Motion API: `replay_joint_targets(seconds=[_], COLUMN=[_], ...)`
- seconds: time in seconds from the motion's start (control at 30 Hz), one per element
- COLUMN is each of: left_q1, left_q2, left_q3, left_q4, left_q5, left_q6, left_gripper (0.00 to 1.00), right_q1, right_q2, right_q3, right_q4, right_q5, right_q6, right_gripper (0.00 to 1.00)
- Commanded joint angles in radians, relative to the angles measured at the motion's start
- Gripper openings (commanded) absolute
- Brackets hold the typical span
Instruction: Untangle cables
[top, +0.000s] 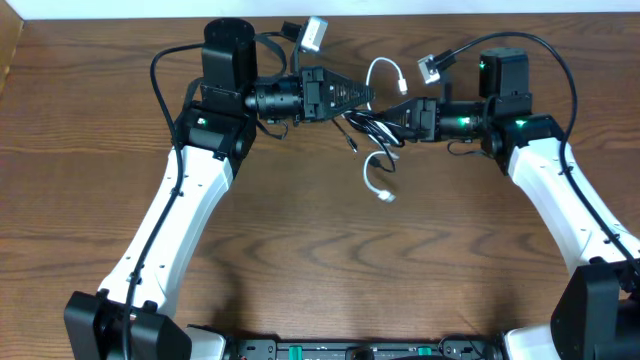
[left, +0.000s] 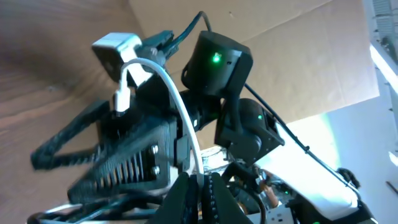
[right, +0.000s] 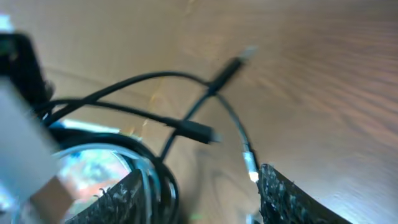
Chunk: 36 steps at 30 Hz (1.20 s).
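Observation:
My left gripper (top: 368, 97) is shut on the white cable (top: 377, 66), which loops up past its tip. In the left wrist view the closed gripper (left: 202, 196) pinches that white cable (left: 180, 106), which arcs up to a white plug (left: 120, 99). A second white stretch ends in a plug (top: 387, 196) hanging above the table. The black cable (top: 362, 124) lies tangled between both grippers. My right gripper (top: 392, 112) faces the left one, open. In the right wrist view the gripper (right: 202, 199) is wide apart, and black cable (right: 163, 180) curls beside its left finger (right: 118, 199). A black plug (right: 236, 62) lies further off.
The wooden table (top: 320, 270) spreads around the tangle. Thick black arm cables (top: 160, 70) arch off both wrists. The right arm's black gripper body (left: 124, 162) fills the left wrist view close in front. A pale wall edge (top: 500, 10) runs along the far side.

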Motion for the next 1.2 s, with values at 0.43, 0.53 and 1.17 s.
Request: replay_joint_targets(seconds=[0.43, 0.53, 1.17], left_q1=[-0.001, 0.006, 0.128], left_q2=[0.015, 0.015, 0.026], left_q3=[0.006, 0.006, -0.002], left_q4=[0.024, 0.034, -0.519], left_q5=[0.033, 0.034, -0.269], left_q6=[0.03, 0.014, 0.472], left_gripper=[0.07, 0.08, 0.07], right_q1=[0.085, 0.12, 0.05], right_q2=[-0.006, 0.003, 0.007], right_q3=[0.005, 0.005, 0.004], right_q4=[-0.106, -0.183, -0.45], right_q5=[-0.088, 0.1, 0.843], right_q6=[-0.04, -0.002, 0.043], right_gripper=[0.49, 0.4, 0.01])
